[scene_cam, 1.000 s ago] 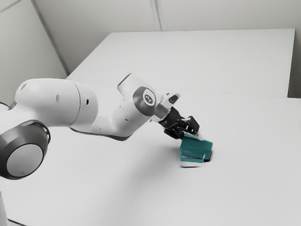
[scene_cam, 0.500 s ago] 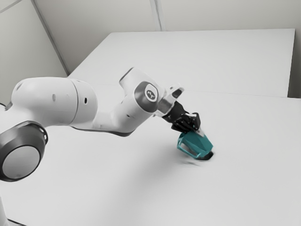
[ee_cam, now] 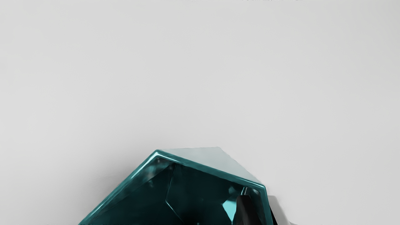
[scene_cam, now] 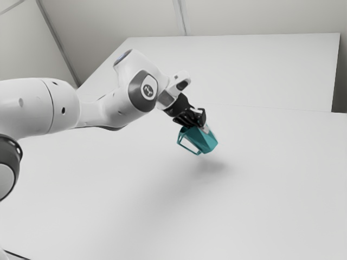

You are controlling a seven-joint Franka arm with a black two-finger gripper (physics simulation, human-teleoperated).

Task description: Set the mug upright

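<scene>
There is one arm (scene_cam: 116, 103), one gripper (scene_cam: 197, 124), one mug (scene_cam: 203, 139) and one handle (scene_cam: 187, 146). In the exterior view the arm reaches in from nine o'clock, and the gripper slants down toward five o'clock. Its jaws pinch the mug's wall, with one finger (ee_cam: 246, 211) inside the mouth and the other against the outside.

The mug is held in the air over the table (scene_cam: 271, 206), just beyond the fingertips toward five o'clock, and it leans instead of being upright. It is teal and glossy, with flat facets in place of a round body and a sharp-cornered rim (ee_cam: 212, 172). Its open mouth faces the camera on the hand. The inside is dark teal with a few bright glints, and one outer face looks pale grey in the wrist view. The angular loop of the handle points toward eight o'clock in the exterior view.

The table is plain, smooth and off-white. A soft grey shadow (scene_cam: 214, 166) lies on it, toward five o'clock from the mug. Toward twelve o'clock are pale grey walls (scene_cam: 260, 16), with a thin vertical strip (scene_cam: 181, 19) and a dark corner line (scene_cam: 57, 43) toward ten o'clock.
</scene>
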